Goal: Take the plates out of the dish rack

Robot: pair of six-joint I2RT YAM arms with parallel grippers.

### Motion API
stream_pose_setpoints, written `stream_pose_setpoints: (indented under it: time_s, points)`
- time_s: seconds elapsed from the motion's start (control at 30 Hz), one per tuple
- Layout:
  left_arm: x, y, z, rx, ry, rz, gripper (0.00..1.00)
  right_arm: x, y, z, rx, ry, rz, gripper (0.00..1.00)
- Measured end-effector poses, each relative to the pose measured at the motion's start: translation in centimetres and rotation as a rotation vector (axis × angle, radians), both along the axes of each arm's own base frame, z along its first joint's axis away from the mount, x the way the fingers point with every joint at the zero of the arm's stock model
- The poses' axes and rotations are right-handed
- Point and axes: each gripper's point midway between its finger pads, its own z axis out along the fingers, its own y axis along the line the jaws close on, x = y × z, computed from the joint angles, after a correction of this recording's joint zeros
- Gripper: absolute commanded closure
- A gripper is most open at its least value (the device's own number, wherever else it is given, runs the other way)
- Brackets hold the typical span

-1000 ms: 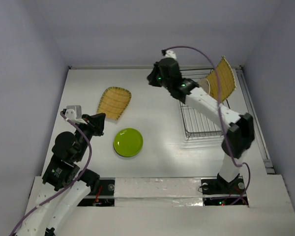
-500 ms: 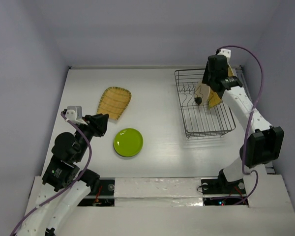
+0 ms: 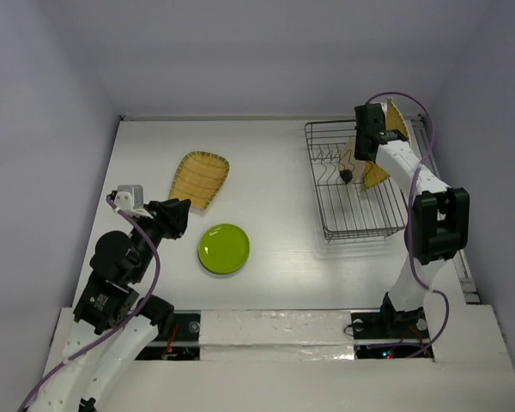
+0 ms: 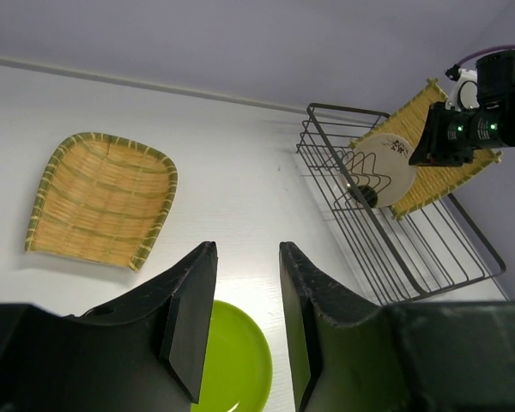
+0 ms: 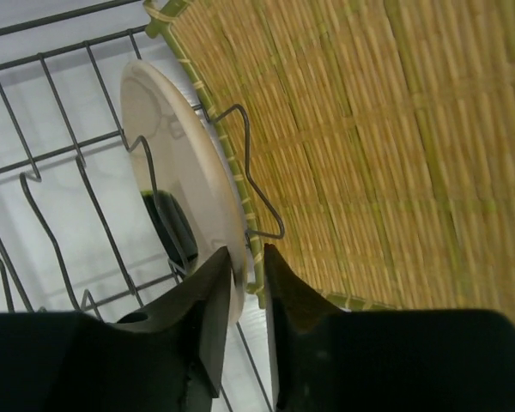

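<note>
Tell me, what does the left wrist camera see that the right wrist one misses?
Only left wrist: the oval tray, green plate, left gripper open, and the right arm. Only right wrist: a close view of the right gripper, its fingers either side of the rim of the cream plate. Both: that plate standing in the rack beside the square tray.

dark-marked cream plate (image 4: 384, 163) — lime-green plate (image 3: 223, 248) — woven straw-yellow tray (image 3: 199, 178)

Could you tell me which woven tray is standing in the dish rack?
The larger square tray, upright behind the cream plate; the oval tray lies flat.
</note>
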Motion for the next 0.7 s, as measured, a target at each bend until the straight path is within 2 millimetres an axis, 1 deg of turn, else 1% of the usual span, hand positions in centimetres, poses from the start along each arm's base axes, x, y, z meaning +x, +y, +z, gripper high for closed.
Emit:
stream_pose_setpoints:
  time_s: [0.03,0.1,0.17,0.27,0.4,0.5,0.57,0.7]
  points:
    - [0.0,0.0,0.0,0.0,0.0,0.0,0.68,0.3,0.0,-0.3,0.0,0.005,-0.001,0.8]
    - [0.0,0.0,0.0,0.0,0.0,0.0,0.68,0.7,0.0,-0.5,0.001,0.008,-0.001,0.86]
    - [0.0,0.0,0.0,0.0,0.0,0.0,0.68,0.9,0.0,-0.5,-0.007,0.014,0.006,0.95]
    - [0.0,0.0,0.0,0.0,0.0,-0.001,0.68,0.7,-0.2,-0.4,-0.021,0.021,0.01,1.0]
    - [0.0,0.1,0.0,0.0,0.0,0.003,0.68,0.6,-0.4,0.2,-0.032,0.013,0.004,1.0]
    - [0.1,0.1,0.0,0.0,0.0,0.006,0.68,0.4,-0.7,1.6,-0.039,-0.019,-0.009,1.0]
    - [0.1,0.1,0.0,0.0,0.0,0.006,0.68,0.2,-0.9,3.2,-0.045,-0.054,-0.017,1.0]
    - [0.1,0.1,0.0,0.0,0.0,0.006,0.68,-0.3,-1.8,7.8,-0.075,-0.158,-0.062,1.0]
